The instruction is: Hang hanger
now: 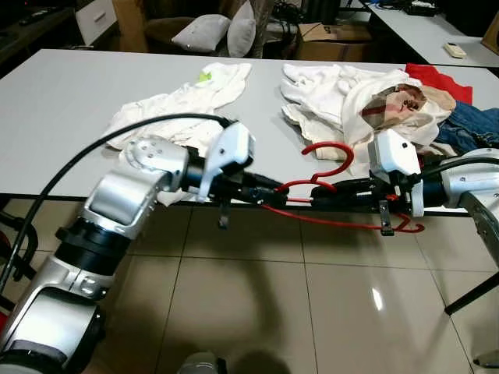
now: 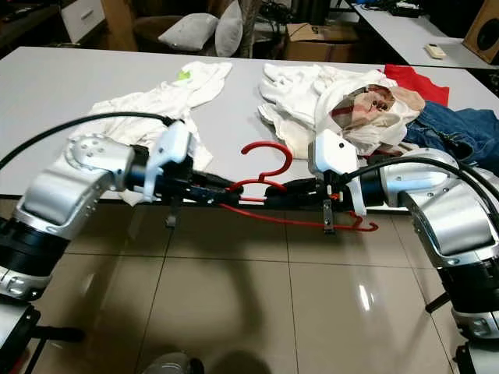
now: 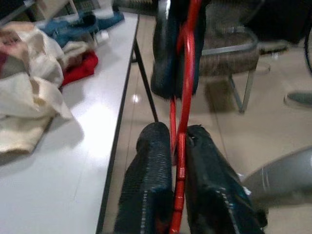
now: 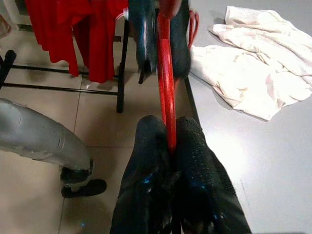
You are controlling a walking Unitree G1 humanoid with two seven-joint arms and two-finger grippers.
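Hanger (image 4: 166,92) top cut off, far end effector maybe blurred.

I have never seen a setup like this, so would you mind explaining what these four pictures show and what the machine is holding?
This is a humanoid robot with two silver arms, each ending in a gripper of two black fingers. The two wide pictures come from a camera on its head, looking down. The two close-ups come from cameras on its wrists, looking along the fingers. The left gripper and right gripper meet at the near edge of a grey table, and both are clamped on a red hanger. On the table lie white garments, a beige patterned cloth, a red cloth and blue jeans.
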